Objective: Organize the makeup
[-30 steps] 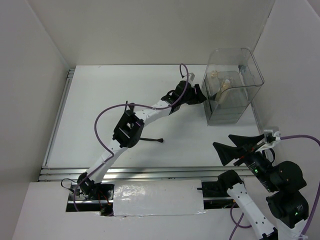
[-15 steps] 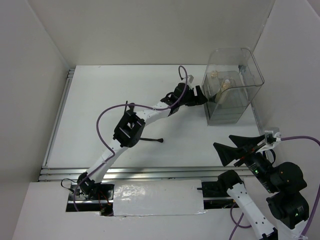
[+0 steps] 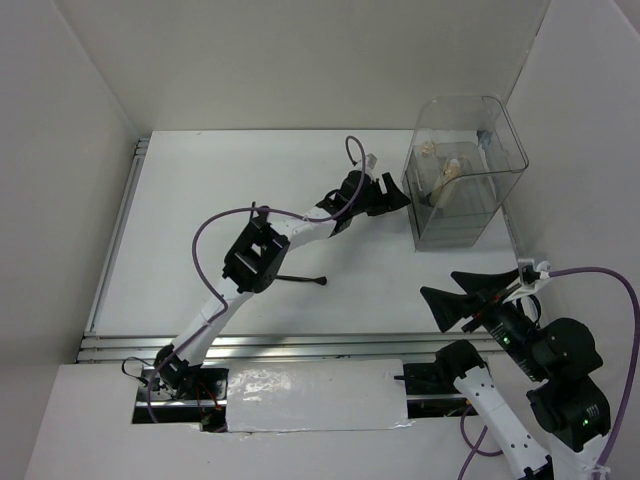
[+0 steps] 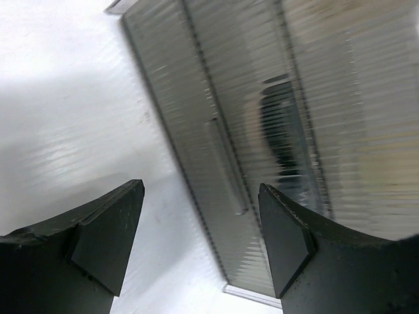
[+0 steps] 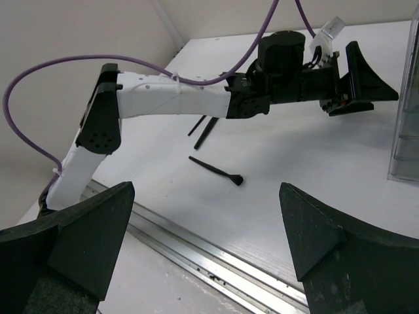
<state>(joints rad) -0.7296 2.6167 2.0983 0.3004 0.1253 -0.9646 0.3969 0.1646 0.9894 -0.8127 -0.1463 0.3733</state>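
My left gripper (image 3: 398,198) is open and empty, just left of the tall clear box (image 3: 462,180), whose ribbed wall fills the left wrist view (image 4: 262,118). Beige tube bottles (image 3: 450,172) lie inside the box; a dark shape (image 4: 281,131) shows through its wall. A thin black brush (image 3: 300,279) lies on the table beside the left arm; it also shows in the right wrist view (image 5: 216,169) with two more thin black sticks (image 5: 203,131) behind it. My right gripper (image 3: 470,293) is open and empty near the table's front right. The round compacts are not in view.
White walls close in the white table (image 3: 200,220) on three sides. A metal rail (image 5: 216,261) runs along the near edge. The purple cable (image 3: 215,225) loops over the left arm.
My left gripper has come down a little, still beside the box wall. The right gripper has shifted slightly left and down.
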